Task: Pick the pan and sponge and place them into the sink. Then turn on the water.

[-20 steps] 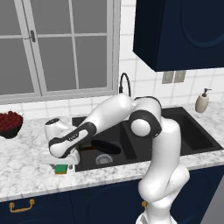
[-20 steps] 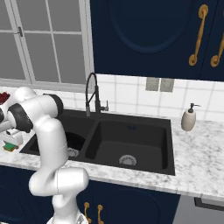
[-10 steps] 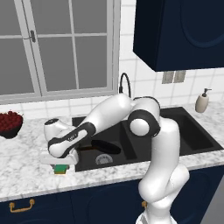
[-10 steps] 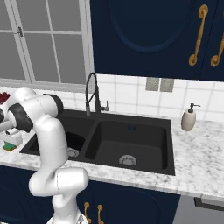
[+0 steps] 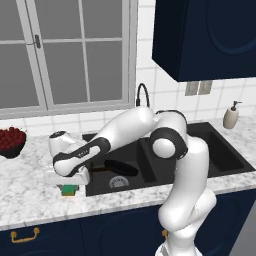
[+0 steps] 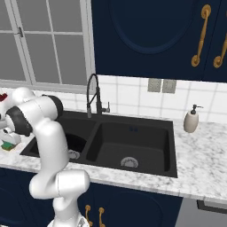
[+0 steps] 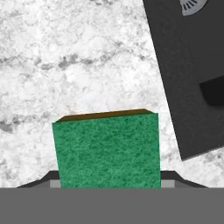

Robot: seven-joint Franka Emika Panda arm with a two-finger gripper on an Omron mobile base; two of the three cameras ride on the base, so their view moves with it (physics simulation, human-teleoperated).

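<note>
The gripper (image 5: 69,186) is clasping the green sponge (image 7: 106,148) between its jaws, low over the marble counter (image 7: 78,61) just left of the sink (image 6: 133,146). Beyond it, the black pan (image 5: 120,167) is lying in the sink's left basin — the arched faucet (image 6: 94,95) is standing behind.

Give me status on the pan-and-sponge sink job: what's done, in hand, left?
Done: the pan already lies in the left basin of the sink.
In hand: the gripper is down at the counter left of the sink, fingers on either side of the green sponge, closed on it and just lifted slightly off the counter.
Left: carry the sponge into the sink, then turn on the faucet; no water is running.
</note>
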